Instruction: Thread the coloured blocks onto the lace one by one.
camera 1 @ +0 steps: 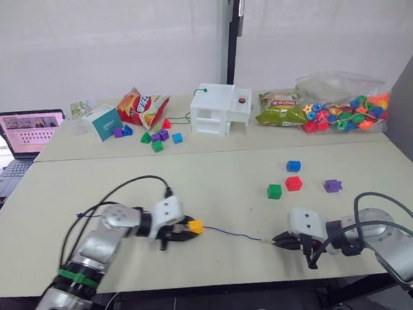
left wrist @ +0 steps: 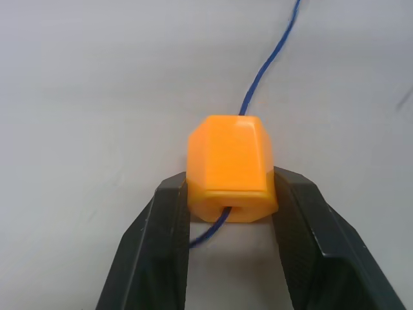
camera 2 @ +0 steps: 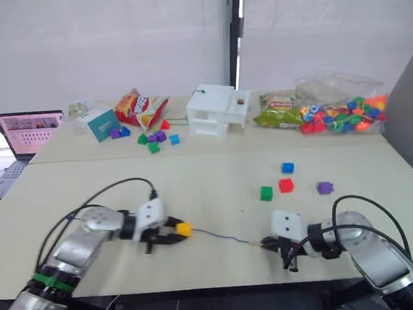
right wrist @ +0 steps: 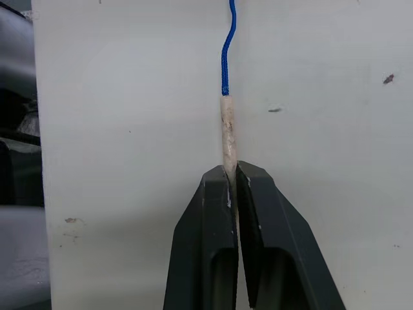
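Near front edge of the counter (camera 1: 216, 190): left gripper (camera 1: 186, 227) had its fingers (left wrist: 161, 239) clenched on the yellow-orange block (camera 1: 195, 227), one finger on each side. The lace (camera 1: 230, 233) ran through the block's hole; a short length ran across the counter toward the right gripper (camera 1: 278, 241), the rest trailed on the left gripper's side.

Right gripper's fingers (right wrist: 210, 252) were pinched together on the lace's pale stiff tip (right wrist: 227, 132), part of the tip standing clear beyond the fingertips where the dark-blue cord began.

Lace lay slack in a shallow curve between the two grippers, resting on the counter.

Remaining loose blocks sat farther back, toward the right: blue block (camera 1: 293, 166), red block (camera 1: 293, 184), green block (camera 1: 273, 191) just beside the red one, purple block (camera 1: 332, 185) a little apart to the right.

Far edge of counter: a white box (camera 1: 217, 109), a snack bag (camera 1: 143, 107), a clear bag of bright beads (camera 1: 345, 110), and a laptop (camera 1: 22, 139) at far left.
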{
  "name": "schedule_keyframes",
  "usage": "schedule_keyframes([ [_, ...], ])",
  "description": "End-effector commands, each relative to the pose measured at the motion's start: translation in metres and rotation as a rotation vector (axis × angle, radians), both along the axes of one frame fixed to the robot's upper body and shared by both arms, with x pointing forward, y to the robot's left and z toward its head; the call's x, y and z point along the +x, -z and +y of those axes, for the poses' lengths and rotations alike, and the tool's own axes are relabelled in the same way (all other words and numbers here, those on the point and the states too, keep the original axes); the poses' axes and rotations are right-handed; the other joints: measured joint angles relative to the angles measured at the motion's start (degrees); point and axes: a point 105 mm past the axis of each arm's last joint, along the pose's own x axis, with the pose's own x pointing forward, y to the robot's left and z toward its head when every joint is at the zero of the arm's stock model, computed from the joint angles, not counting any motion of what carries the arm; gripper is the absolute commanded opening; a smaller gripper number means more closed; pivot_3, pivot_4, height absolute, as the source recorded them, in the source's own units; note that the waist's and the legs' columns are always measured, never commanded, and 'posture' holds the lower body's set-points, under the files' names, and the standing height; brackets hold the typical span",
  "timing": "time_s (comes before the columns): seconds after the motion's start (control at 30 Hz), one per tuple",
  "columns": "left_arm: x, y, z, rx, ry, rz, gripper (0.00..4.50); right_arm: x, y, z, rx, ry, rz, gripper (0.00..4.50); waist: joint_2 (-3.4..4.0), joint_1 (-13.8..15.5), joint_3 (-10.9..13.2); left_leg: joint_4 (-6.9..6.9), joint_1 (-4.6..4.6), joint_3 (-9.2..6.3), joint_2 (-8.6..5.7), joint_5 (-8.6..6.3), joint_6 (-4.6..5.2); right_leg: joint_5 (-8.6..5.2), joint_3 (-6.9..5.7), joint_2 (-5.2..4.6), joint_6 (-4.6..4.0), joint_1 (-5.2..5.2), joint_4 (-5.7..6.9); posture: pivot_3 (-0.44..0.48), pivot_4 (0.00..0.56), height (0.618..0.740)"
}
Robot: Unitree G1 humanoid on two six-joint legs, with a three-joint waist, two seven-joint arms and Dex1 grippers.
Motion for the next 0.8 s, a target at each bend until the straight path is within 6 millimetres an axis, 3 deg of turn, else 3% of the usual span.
schedule_keyframes([
  [0.03, 0.009, -0.001, 0.083, 0.130, -0.191, -0.008, 1.31, 0.000, -0.006, 0.002, -0.007, -0.025, -0.022, 0.00, 0.00, -0.2, 0.0, -0.01, 0.02, 0.00, 0.01, 0.00, 0.00, -0.01, 0.00, 0.00, -0.02, 0.00, 0.01, 0.000, 0.150, 0.740],
  [0.1, 0.011, -0.006, 0.112, 0.178, -0.250, -0.009, 1.31, 0.001, -0.005, 0.003, -0.009, -0.031, -0.021, 0.00, 0.00, -0.4, 0.0, -0.03, 0.05, 0.01, 0.05, 0.00, 0.00, -0.02, -0.03, 0.05, -0.06, 0.01, 0.02, 0.000, 0.150, 0.740],
  [0.3, 0.011, -0.012, 0.145, 0.253, -0.286, -0.026, 1.31, 0.005, -0.006, 0.006, -0.009, -0.047, -0.024, 0.00, 0.01, -0.3, 0.0, -0.01, 0.02, 0.09, 0.03, 0.00, 0.00, -0.03, -0.06, 0.03, -0.07, 0.00, 0.05, 0.000, 0.150, 0.740],
  [0.63, 0.010, -0.013, 0.144, 0.238, -0.260, -0.019, 1.31, 0.008, -0.008, 0.007, -0.014, -0.049, -0.029, 0.00, 0.01, -0.4, 0.0, -0.02, 0.03, 0.12, 0.07, -0.01, 0.00, -0.03, -0.07, 0.06, -0.06, -0.02, 0.13, 0.000, 0.150, 0.740],
  [0.7, 0.010, -0.018, 0.139, 0.199, -0.249, 0.018, 2.45, 0.008, -0.008, 0.007, -0.014, -0.048, -0.027, 0.00, 0.01, -0.4, 0.0, -0.02, 0.01, 0.12, 0.07, -0.01, 0.00, -0.03, -0.08, 0.06, -0.06, -0.02, 0.13, 0.000, 0.150, 0.740],
  [0.8, 0.012, -0.030, 0.130, 0.173, -0.221, 0.021, 3.35, 0.008, -0.007, 0.007, -0.014, -0.046, -0.026, 0.00, 0.01, -0.4, 0.0, 0.00, -0.04, 0.14, 0.05, -0.01, 0.00, -0.03, -0.08, 0.06, -0.05, -0.04, 0.13, 0.000, 0.150, 0.740],
])
